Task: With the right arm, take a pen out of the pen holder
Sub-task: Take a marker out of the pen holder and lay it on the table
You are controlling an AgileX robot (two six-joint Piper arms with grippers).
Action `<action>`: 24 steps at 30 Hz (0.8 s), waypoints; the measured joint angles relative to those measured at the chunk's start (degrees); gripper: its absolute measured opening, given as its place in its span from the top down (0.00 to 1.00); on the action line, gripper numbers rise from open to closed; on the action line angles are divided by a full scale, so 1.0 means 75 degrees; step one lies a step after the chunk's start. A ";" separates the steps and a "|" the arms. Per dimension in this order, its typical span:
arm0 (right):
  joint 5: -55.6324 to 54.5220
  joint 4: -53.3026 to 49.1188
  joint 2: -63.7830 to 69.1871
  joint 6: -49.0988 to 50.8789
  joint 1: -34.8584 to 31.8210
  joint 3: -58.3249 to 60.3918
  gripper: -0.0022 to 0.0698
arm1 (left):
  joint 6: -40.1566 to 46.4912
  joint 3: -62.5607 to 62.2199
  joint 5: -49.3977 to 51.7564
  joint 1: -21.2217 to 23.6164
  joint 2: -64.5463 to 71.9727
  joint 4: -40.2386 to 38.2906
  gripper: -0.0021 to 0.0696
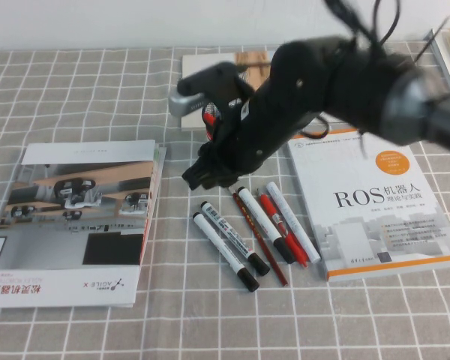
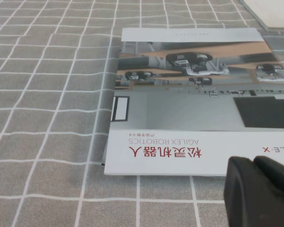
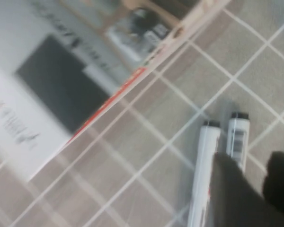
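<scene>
**Tablecloth.** We see a grey checked tablecloth (image 1: pixel 75 90) covering the whole surface. It lies bare along the near edge and in the strip between the booklet and the pens.

**Right arm.** The black right arm (image 1: pixel 337 82) reaches in from the far right.

**Books.** The AgileX booklet (image 1: pixel 82 225) lies flat on the left. The ROS book (image 1: pixel 375 202) lies flat on the right, its left edge just beside the nearest pen.

**Far object.** A grey and black object (image 1: pixel 191 96) with a red patch sits behind the arm and is mostly hidden.

**Pens.** Six lie loose on the cloth between the two books. Their long axes are roughly parallel and run from far left to near right.
- The outer white marker (image 1: pixel 224 251) and second white marker (image 1: pixel 235 235) have their black caps at the near ends.
- The brown pencil (image 1: pixel 260 240) is the thinnest and lies next.
- The third white marker (image 1: pixel 253 208), the red pen (image 1: pixel 274 216) and the fourth white marker (image 1: pixel 294 225) lie close together.

**Right gripper.** The right gripper (image 1: pixel 206 174) hangs just over the pens' far ends. In the right wrist view its fingers (image 3: pixel 236 189) stand a little apart, and we see nothing between them.

**Left gripper.** The left gripper (image 2: pixel 254 165) hangs in front of the booklet's near edge, its fingers pressed together.
</scene>
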 joint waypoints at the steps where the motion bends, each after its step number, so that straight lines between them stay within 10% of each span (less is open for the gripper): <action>1: 0.0093 -0.0149 -0.0304 0.0045 0.0082 0.0109 0.82 | 0.0000 0.0000 0.0000 0.0000 0.0000 0.0000 0.98; 6: 0.0107 -0.0393 -0.2021 0.0129 0.0283 0.1348 0.96 | 0.0000 0.0000 0.0000 0.0000 0.0000 0.0000 0.98; 24: 0.0447 -0.1340 -0.8376 0.0871 0.0283 0.6100 0.99 | 0.0000 0.0000 0.0000 0.0000 0.0000 0.0000 0.98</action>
